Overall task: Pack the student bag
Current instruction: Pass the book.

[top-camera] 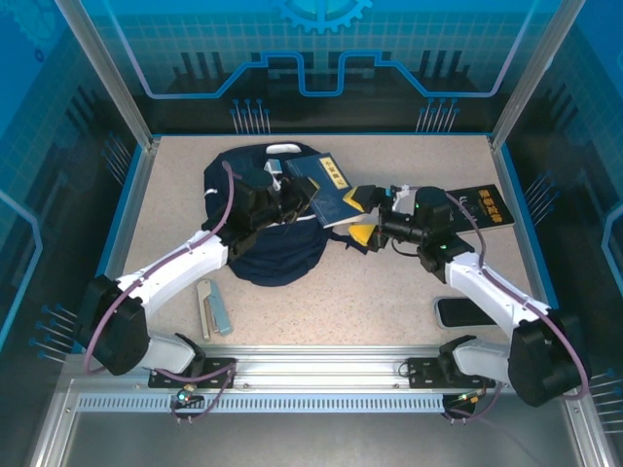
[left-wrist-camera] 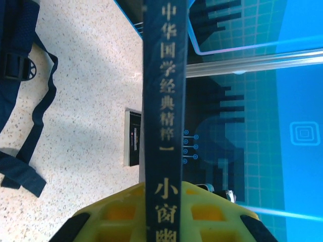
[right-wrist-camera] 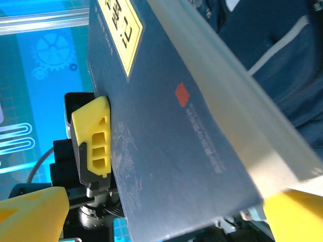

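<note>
The student bag (top-camera: 265, 251), dark navy with white stripes, lies left of the table's middle; its straps (left-wrist-camera: 20, 65) and striped fabric (right-wrist-camera: 275, 45) are close by. A navy book (top-camera: 329, 191) with yellow lettering hangs tilted over the bag's right edge. My left gripper (top-camera: 297, 200) is shut on it: the yellow fingers (left-wrist-camera: 108, 214) clamp the spine (left-wrist-camera: 162, 101). My right gripper (top-camera: 363, 217) stands open on the book's right. Its yellow fingers (right-wrist-camera: 30, 209) are spread wide on either side of the cover (right-wrist-camera: 166, 131). The left gripper's finger (right-wrist-camera: 93, 136) presses on that cover.
A second dark book (top-camera: 485, 208) lies flat at the right, by the wall. A black phone (top-camera: 465, 311) rests near the right arm's base. A pale slim case (top-camera: 214, 309) lies front left. Glass walls close in the table.
</note>
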You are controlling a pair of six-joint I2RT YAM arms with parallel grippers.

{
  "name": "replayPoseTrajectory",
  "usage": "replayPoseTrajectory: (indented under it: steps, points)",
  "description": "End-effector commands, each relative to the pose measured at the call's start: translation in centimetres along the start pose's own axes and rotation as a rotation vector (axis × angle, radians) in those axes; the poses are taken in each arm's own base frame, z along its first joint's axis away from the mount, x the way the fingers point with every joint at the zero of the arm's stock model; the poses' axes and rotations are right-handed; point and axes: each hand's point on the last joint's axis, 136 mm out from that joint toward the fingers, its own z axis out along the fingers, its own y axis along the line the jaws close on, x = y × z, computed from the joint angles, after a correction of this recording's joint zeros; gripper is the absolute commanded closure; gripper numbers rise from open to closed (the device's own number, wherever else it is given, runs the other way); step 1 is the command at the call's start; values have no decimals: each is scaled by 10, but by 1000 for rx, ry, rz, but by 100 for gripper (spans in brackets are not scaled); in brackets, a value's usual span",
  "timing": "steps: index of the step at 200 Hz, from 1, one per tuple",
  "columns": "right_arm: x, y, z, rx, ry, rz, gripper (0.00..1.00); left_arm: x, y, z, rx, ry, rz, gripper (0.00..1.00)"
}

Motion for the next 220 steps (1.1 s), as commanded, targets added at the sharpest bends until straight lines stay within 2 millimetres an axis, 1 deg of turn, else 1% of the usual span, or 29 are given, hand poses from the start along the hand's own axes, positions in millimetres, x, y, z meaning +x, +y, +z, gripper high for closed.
replayPoseTrajectory:
  steps: [1, 16, 28, 45, 65, 83, 128, 144, 151, 157, 162, 177, 181, 198, 215, 220]
  points:
    - [1, 26, 18, -117, -7, 27, 0, -15, -37, -1, 117, -69, -20, 96]
    - [6, 29, 29, -139, 2, 36, 1, -13, -37, 0, 115, -72, -19, 96]
    - [7, 30, 34, -154, -3, 41, 2, -13, -35, -1, 112, -75, -24, 96]
    - [3, 26, 34, -165, -32, 55, 8, -13, -30, -2, 105, -80, -32, 97]
    - [0, 21, 29, -154, -60, 55, 17, -12, -25, -5, 94, -82, -35, 97]
    - [-2, 17, 25, -131, -76, 47, 28, -12, -20, -8, 84, -89, -35, 97]
    - [-6, 15, 13, -81, -118, 4, 55, -10, -8, -15, 55, -96, -37, 97]
    - [-7, 13, 8, -60, -134, -13, 68, -7, -1, -15, 43, -87, -41, 96]
    - [-8, 13, 6, -53, -140, -26, 75, -6, 1, -17, 37, -84, -43, 95]
    - [-7, 13, 4, -45, -143, -41, 83, -4, 4, -17, 28, -76, -41, 93]
    - [-7, 13, 2, -36, -146, -53, 87, -4, 7, -18, 19, -74, -41, 90]
    - [-5, 15, -4, 0, -145, -104, 98, 2, 15, -22, -10, -60, -19, 77]
    - [-5, 12, -5, 26, -145, -107, 100, 3, 17, -23, -16, -55, -7, 73]
    - [-3, 12, -14, 80, -150, -165, 100, 10, 29, -30, -86, -31, 43, 53]
    - [-3, 9, -25, 130, -167, -216, 100, 14, 48, -39, -181, -11, 103, 34]
    - [-4, 9, -28, 141, -171, -232, 100, 15, 55, -42, -212, -5, 117, 30]
